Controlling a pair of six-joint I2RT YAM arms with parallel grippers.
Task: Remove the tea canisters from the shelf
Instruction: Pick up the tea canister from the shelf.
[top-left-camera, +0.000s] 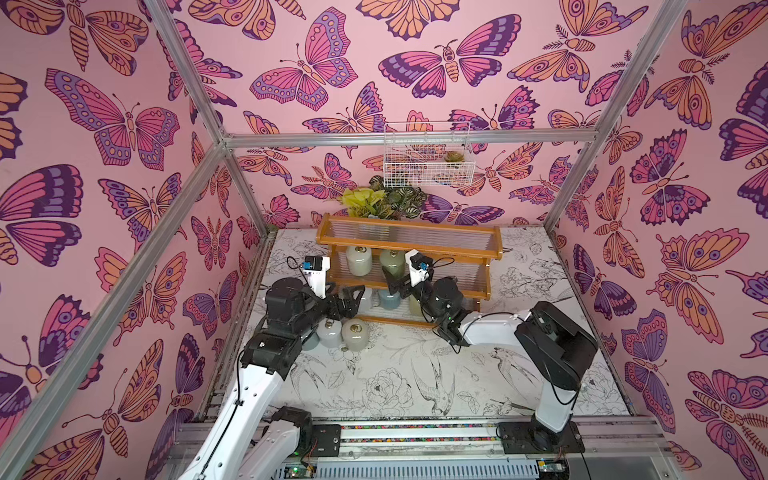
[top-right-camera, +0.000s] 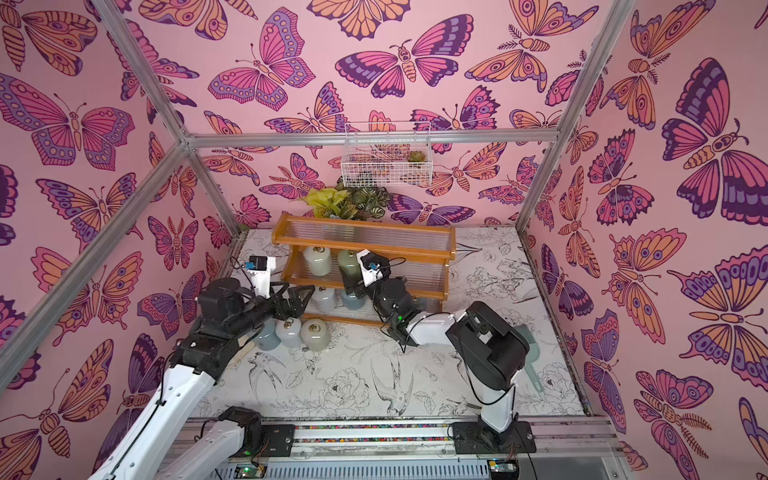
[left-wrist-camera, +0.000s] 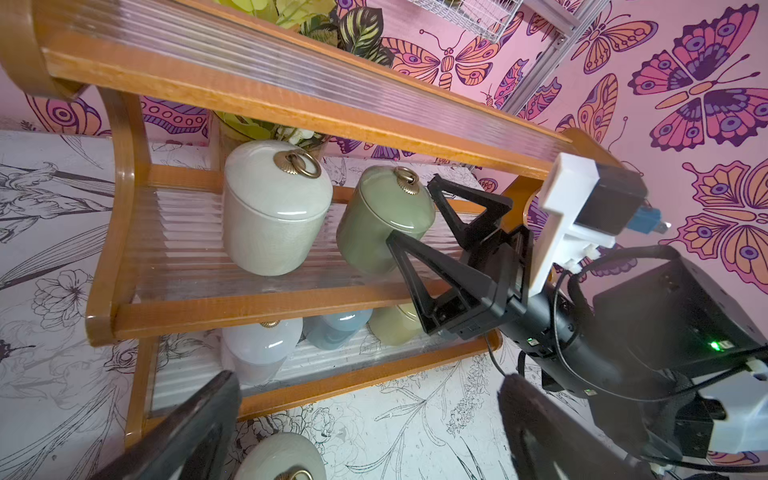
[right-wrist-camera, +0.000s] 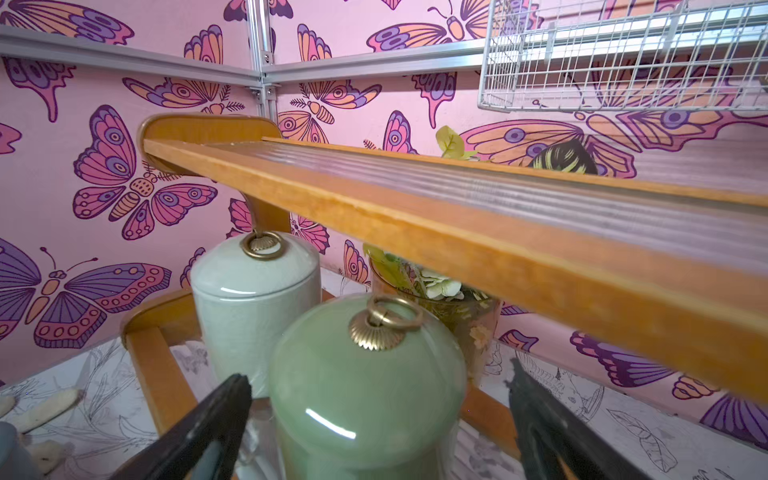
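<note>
Eight tea canisters, one shelf, one basket.

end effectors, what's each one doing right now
Left end effector: open, holding nothing.
Right end effector: open, fingers either side of the green canister, not closed on it.

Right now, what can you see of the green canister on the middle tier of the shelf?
The green canister is a glossy, ceramic-looking sage cylinder with rounded shoulders and a lid bearing a gold ring pull. It stands upright on the middle tier of the shelf, close beside a pale canister. The open right gripper straddles it without visible contact.
</note>
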